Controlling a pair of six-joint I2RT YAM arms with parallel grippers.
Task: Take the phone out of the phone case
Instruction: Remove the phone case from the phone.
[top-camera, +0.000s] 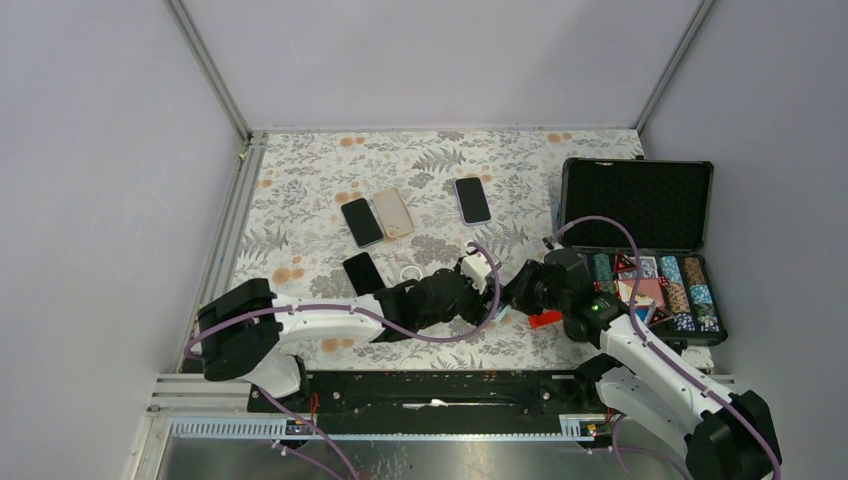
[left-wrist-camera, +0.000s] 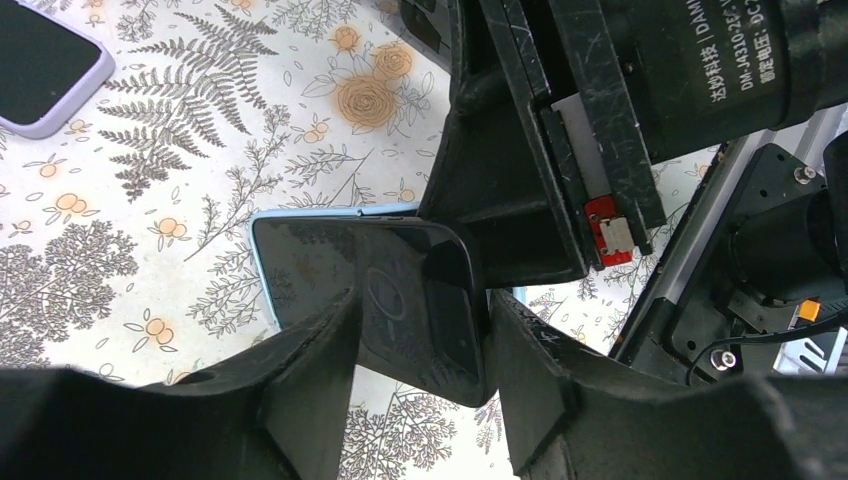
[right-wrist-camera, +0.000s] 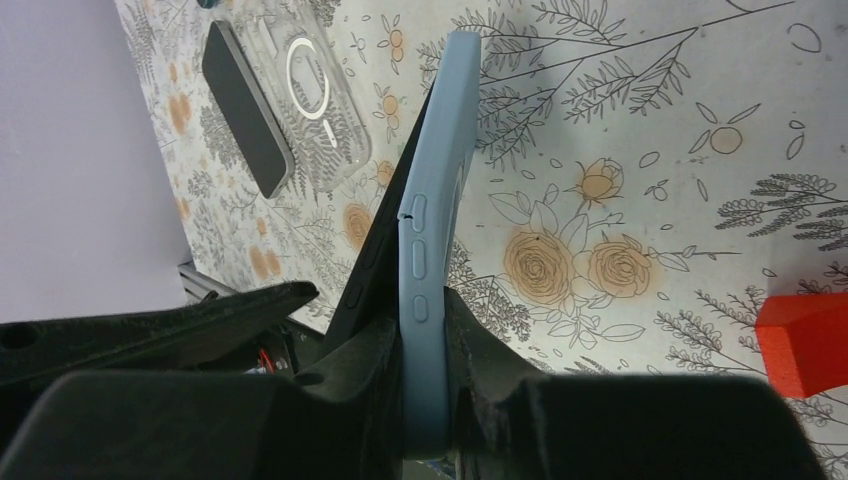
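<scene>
A light blue phone case (right-wrist-camera: 435, 170) stands on edge just above the floral table. My right gripper (right-wrist-camera: 422, 330) is shut on its near end. A black phone (right-wrist-camera: 375, 260) is splayed out of the case at the near end, with its far end still at the case. In the left wrist view my left gripper (left-wrist-camera: 420, 330) is part open around the phone (left-wrist-camera: 340, 260), and the case's blue edge (left-wrist-camera: 330, 211) shows behind it. In the top view the two grippers (top-camera: 487, 290) (top-camera: 512, 290) meet at the table's near middle and hide the phone.
Two phones (top-camera: 362, 222) (top-camera: 392, 213) (top-camera: 472, 200) and a beige case lie further back. A black phone (top-camera: 363, 272) and a clear case (right-wrist-camera: 315, 85) lie to the left. An open black case of poker chips (top-camera: 640, 250) stands at the right. A red block (top-camera: 545, 320) lies beside my right gripper.
</scene>
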